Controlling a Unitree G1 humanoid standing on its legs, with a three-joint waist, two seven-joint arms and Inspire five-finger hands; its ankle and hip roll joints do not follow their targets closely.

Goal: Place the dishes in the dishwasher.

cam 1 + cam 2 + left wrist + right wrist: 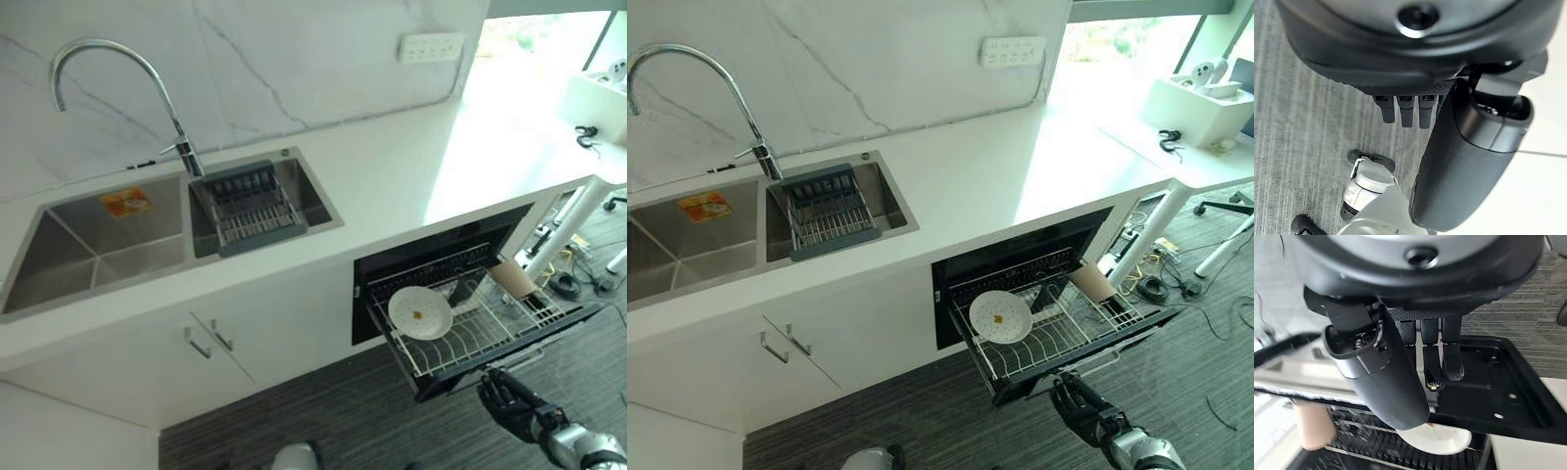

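The dishwasher's drawer [509, 354] stands pulled out under the counter, its wire rack exposed. A white plate [419, 311] with a small brown spot leans in the rack's left part. A beige cup [512, 278] lies tilted at the rack's back right. My right hand [509, 399] hovers just below and in front of the drawer's front edge, closed and holding nothing. In the right wrist view its fingers [1452, 360] reach towards the black drawer frame [1488, 396], with the plate [1437, 438] and cup [1312, 423] beyond. My left hand [1405, 110] hangs open over the grey floor.
A double steel sink [98, 245] with a tall faucet [108, 59] and a grey drain basket [250, 211] sits in the white counter to the left. Cabinet handles [206, 341] are below it. A white desk leg [568, 220] and floor cables [568, 284] lie right of the dishwasher.
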